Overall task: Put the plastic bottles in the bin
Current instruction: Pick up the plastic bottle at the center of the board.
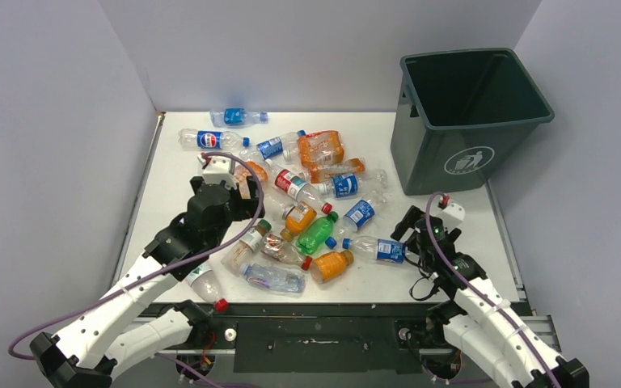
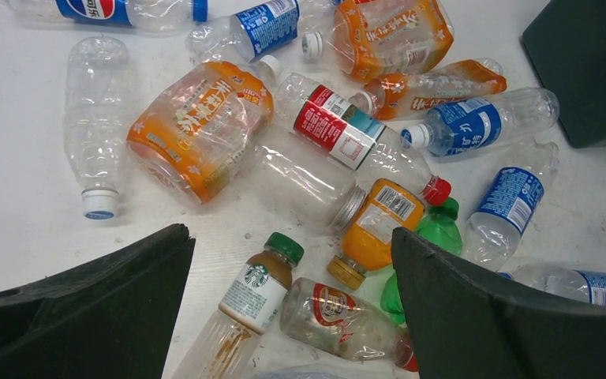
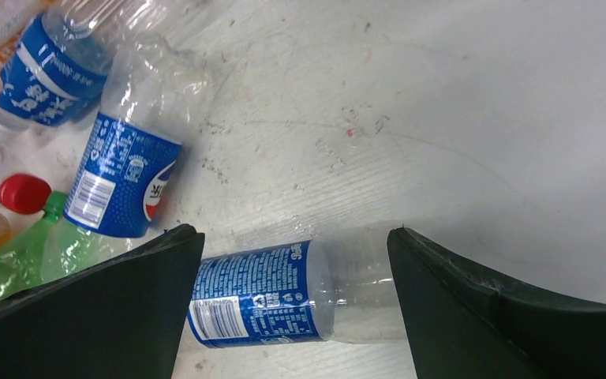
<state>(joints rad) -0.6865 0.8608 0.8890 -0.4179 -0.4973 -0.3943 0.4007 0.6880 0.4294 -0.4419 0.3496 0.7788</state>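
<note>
Right gripper (image 3: 292,231) hovers, jaws wide and empty, right over the blue-labelled bottle (image 3: 260,296) lying flat on the tabletop (image 3: 458,118), its long axis running jaw to jaw. Bin (image 1: 473,105) just beyond. Left gripper (image 2: 292,231), also wide and empty, sits farther off.

The white table (image 1: 170,202) is carrying a loose heap of plastic bottles (image 1: 317,233), all lying on their sides across its middle, some overlapping. One blue-labelled bottle (image 1: 237,117) is lying apart near the far edge. The bin (image 1: 437,141) is standing upright at the far right corner.
</note>
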